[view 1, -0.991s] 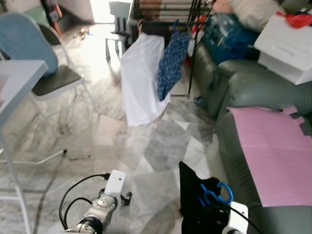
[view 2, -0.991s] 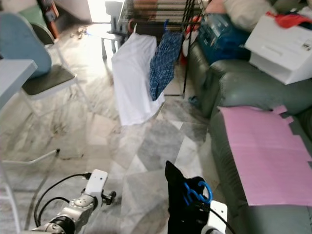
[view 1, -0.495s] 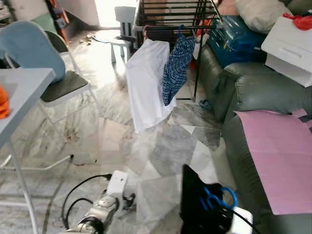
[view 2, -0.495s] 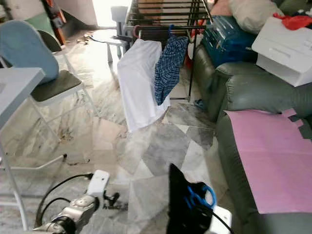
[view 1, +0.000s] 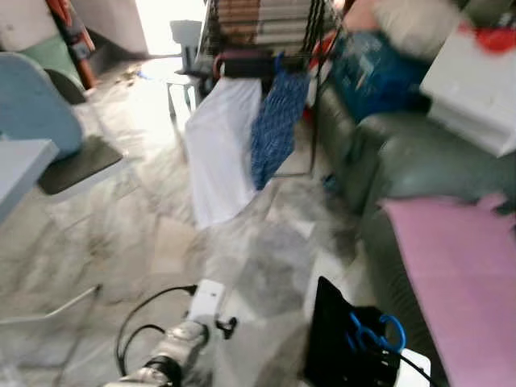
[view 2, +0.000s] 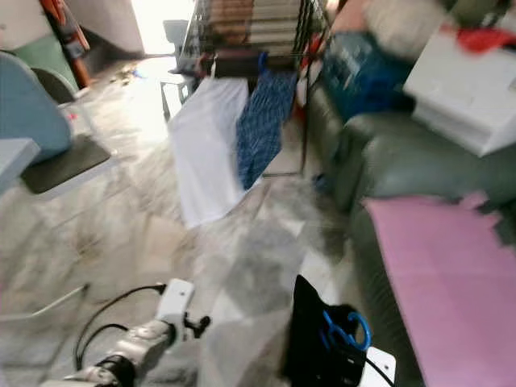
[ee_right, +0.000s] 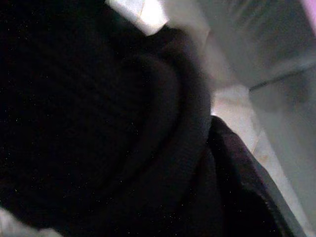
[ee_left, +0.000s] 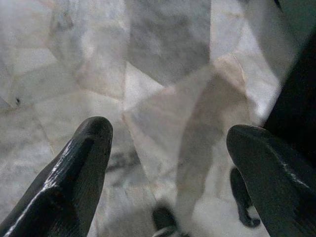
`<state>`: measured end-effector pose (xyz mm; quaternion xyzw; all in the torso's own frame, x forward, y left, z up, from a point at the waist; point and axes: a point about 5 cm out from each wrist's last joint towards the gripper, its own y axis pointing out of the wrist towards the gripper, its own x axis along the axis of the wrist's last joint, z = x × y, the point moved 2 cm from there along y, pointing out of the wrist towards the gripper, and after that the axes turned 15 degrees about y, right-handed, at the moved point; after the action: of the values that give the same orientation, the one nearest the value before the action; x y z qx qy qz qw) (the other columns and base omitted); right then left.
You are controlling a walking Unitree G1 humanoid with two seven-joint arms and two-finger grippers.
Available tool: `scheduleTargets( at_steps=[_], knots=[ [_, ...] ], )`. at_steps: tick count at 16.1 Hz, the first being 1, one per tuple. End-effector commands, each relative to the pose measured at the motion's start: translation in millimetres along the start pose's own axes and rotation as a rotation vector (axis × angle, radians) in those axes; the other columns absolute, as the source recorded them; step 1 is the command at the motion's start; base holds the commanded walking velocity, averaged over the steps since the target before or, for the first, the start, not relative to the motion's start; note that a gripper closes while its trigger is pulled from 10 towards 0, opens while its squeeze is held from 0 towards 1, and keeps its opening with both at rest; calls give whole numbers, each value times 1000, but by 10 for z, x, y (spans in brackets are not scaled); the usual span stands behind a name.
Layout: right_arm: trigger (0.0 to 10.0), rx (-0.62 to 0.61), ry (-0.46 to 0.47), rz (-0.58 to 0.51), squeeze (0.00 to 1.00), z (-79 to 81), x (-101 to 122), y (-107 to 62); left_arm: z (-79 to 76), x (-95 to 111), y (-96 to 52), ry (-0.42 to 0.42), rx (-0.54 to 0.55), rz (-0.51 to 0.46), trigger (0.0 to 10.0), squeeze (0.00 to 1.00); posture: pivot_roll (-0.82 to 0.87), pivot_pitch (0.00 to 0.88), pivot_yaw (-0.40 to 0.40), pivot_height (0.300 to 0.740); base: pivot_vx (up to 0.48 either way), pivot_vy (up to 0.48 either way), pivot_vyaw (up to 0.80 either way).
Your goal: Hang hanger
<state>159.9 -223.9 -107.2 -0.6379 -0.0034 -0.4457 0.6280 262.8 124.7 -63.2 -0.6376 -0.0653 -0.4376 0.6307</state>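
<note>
1. Hanger (view 1: 372, 334): blue, carrying a black garment (view 1: 334, 339), at the right arm, low before the sofa (view 1: 419, 161).
2. Right pincer: closed, holding the hanger.
3. Left pincer (ee_left: 168, 163): spread, empty, above the floor (view 1: 161, 210).
4. Drying rack (view 1: 266, 32): holds 2 hung garments.

Blurred throughout both eye views, smeared worst toward the right edge over the sofa (view 1: 419, 161) and white box (view 1: 476, 89). Washed out by daylight from a doorway (view 1: 165, 16) at the far end, with glare across the marble floor (view 1: 161, 105). Softly lit and fairly sharp on the left wrist's black fingers (ee_left: 69, 182). Very dark and out of focus on black cloth (ee_right: 98, 123) in the right wrist view.
</note>
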Motion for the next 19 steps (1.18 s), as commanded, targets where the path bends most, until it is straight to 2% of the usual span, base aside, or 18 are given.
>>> scheduleTargets(
  at_steps=[1,4,8,15,19],
  knots=[
    [10000,24,13,-1,0,110,-31,3,97,-83,-24,2,20,23,10000,0,-86,0,13,740,412,0,0],
    [10000,15,16,3,0,80,-47,-3,94,-84,-23,3,22,27,10000,0,-86,0,13,740,410,0,0],
    [10000,15,19,2,0,70,-35,-1,120,-148,-30,9,51,81,10000,0,-68,0,5,740,393,275,0],
    [10000,53,-11,-9,0,178,28,22,257,-295,-79,26,87,120,10000,0,-35,0,-9,740,381,291,0],
    [10000,-9,34,-45,0,58,68,14,195,-216,-54,-10,70,95,10000,0,-51,0,-2,740,384,287,0]
  ],
)
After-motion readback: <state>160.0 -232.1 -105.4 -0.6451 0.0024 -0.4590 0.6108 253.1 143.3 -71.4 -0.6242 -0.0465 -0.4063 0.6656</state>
